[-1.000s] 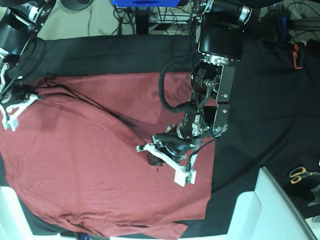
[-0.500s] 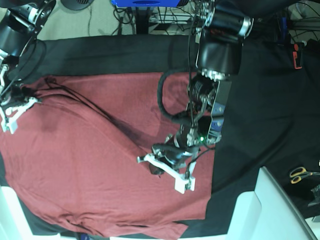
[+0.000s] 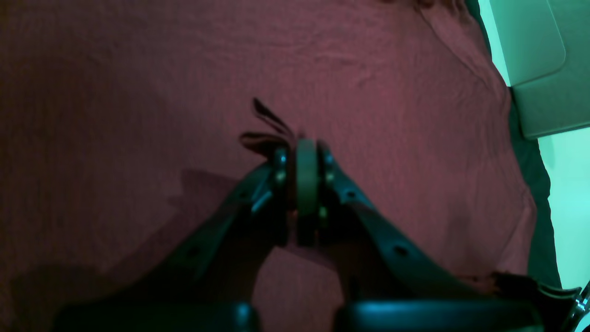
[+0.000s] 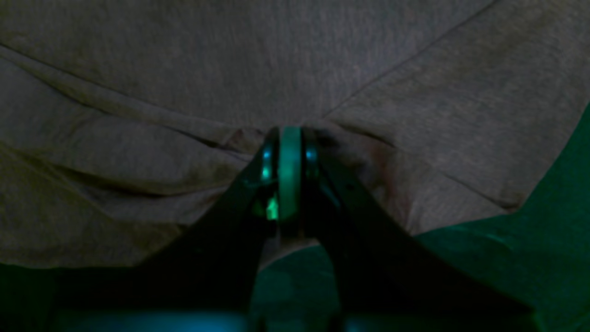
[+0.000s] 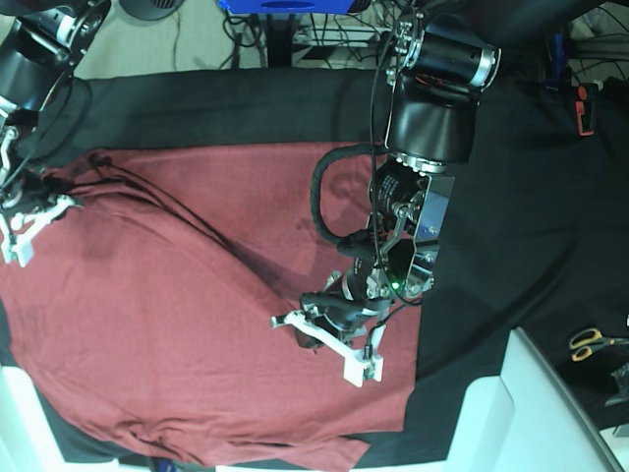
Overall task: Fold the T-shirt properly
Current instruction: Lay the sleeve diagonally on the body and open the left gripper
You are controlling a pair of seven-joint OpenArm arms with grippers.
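Observation:
The maroon T-shirt (image 5: 177, 315) lies spread on the black table cloth (image 5: 511, 197). My left gripper (image 5: 307, 334) stands over the shirt's right-middle part, shut on a small pucker of T-shirt fabric (image 3: 265, 136); in the left wrist view the left gripper (image 3: 306, 147) has its jaws pressed together. At the shirt's left edge my right gripper (image 5: 34, 211) is shut on bunched T-shirt cloth (image 4: 239, 138), and the right gripper (image 4: 289, 133) shows no gap between its jaws. A taut diagonal crease (image 5: 197, 221) runs between the two grips.
Yellow-handled scissors (image 5: 590, 342) lie on the black cloth at the right. A white bin (image 5: 521, 413) stands at the lower right, and another at the lower left, seen as a pale tray (image 3: 534, 60) in the left wrist view. Cables and stand legs (image 5: 285, 29) sit behind the table.
The left gripper has slid a little toward the bottom of the base view, still pinching the shirt, and its arm has leaned over. The right gripper has edged slightly upward.

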